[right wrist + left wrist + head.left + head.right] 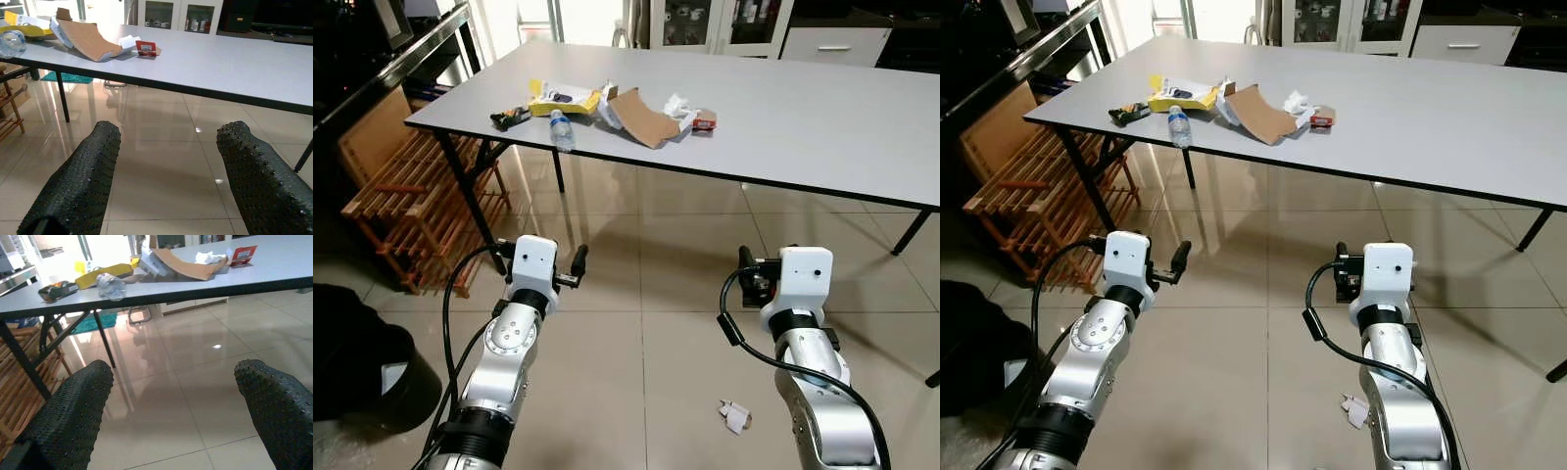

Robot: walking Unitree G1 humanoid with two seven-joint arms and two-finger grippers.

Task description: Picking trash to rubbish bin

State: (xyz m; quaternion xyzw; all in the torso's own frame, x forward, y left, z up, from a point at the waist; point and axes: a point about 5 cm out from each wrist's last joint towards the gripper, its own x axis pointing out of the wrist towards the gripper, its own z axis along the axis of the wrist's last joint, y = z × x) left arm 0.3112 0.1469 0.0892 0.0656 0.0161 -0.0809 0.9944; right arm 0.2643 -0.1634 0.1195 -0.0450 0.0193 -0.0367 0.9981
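Tiled floor (646, 323) w/ a long grey desk (822, 117) across the room, wooden rack (411, 211) off to the robot's left and a dark bin (357, 367) low by its left side. Trash is bunched on the near-left part of the desk: plastic bottle (562, 129) lying right at the front edge, long axis running roughly front-to-back, yellow packet (564, 99) behind it, brown cardboard piece (641, 117) next to that, then crumpled white paper (678, 106) and a small red box (705, 120). Also a white scrap (735, 417) on the floor just beside the right arm.

Left claw (171, 401) is wide open, nothing in it, held out over the floor well short of the desk. Right claw (168, 166) same deal, spread wide & empty.

Key bit imo: the pile sits ahead and slightly left, so the left claw is nearer the bottle, the right one closer to the red box end. Both are just above desk height and well apart from the trash, so prob needs to walk up first. Floor scrap is the nearest thing to the right arm tho.
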